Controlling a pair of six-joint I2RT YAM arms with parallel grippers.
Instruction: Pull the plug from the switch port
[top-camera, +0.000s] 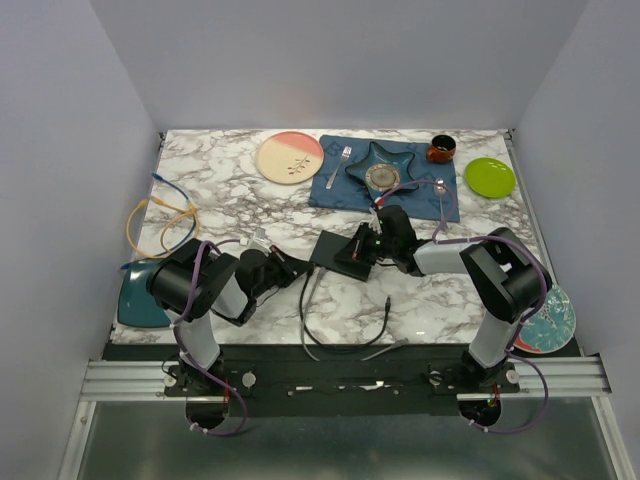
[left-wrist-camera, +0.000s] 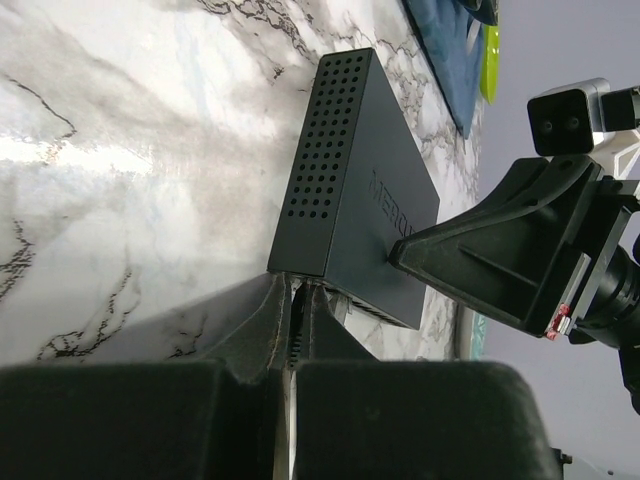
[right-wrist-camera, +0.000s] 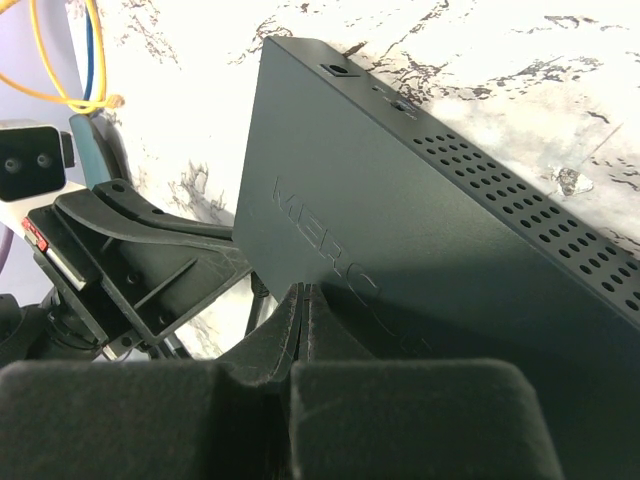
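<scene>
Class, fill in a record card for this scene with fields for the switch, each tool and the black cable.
switch: flat black box lying on the marble table
left tool: shut at the switch's edge; whether anything is gripped is unclear
right tool: shut, tips resting on the switch's top
black cable: trails from the switch toward the table's near edge

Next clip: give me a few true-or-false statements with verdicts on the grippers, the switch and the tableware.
1. The right gripper is shut, tips against the switch top. True.
2. The switch lies on the placemat. False: it lies on the table, short of the placemat.
3. The left gripper is wide open. False: it is shut at the switch's edge.
4. A fork lies on the placemat. True.
5. The green plate is at the table's left. False: far right.
</scene>
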